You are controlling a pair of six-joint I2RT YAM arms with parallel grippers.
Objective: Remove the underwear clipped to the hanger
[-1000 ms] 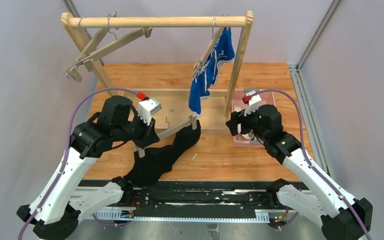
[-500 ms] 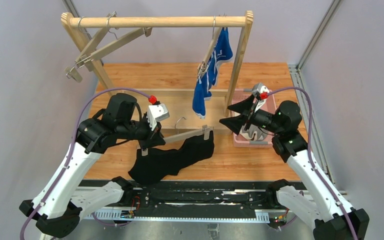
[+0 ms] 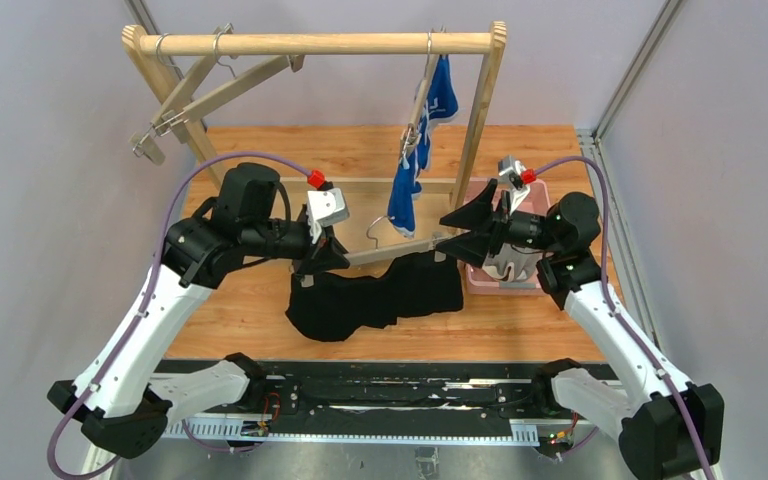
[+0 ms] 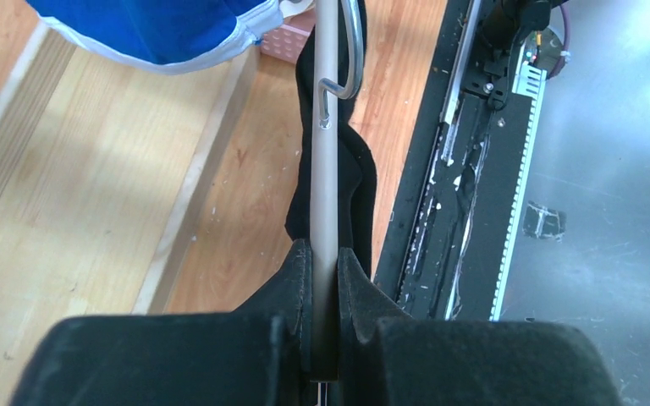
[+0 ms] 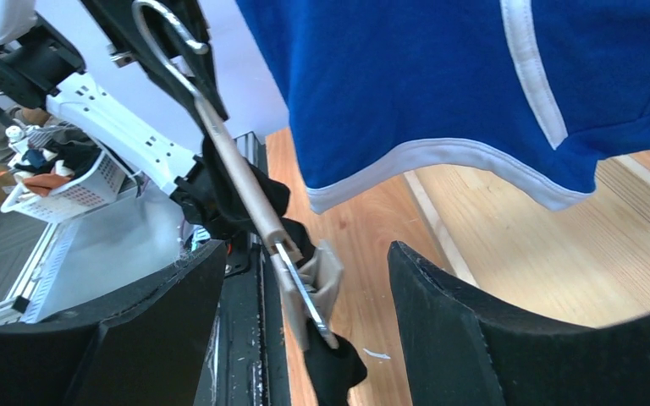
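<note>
Since the earlier frame the left gripper point(image 3: 322, 262) has carried its load rightward to mid-frame. The right gripper point(image 3: 442, 235) has swung off the pink tray point(image 3: 480, 285) to meet it.

The left gripper's jaws are clamped narrow on the bar of a pale wooden clip hanger point(image 4: 328, 169). It grips 1 end, so the other end is offered across. From that hanger droop the plain black boxer briefs point(image 3: 380, 300), their lower part hanging clear of the wooden table point(image 3: 250, 300). A tan clip point(image 5: 309, 292) pins them at the far end.

The right gripper is spread wide with that clip between its fingers, probably to squeeze it open. At upper centre the bright blue boxer briefs point(image 3: 412, 170) hang clipped on the wooden rack point(image 3: 330, 43).

Both arms reach inward, elbows out, wrists turned level toward each other.
</note>
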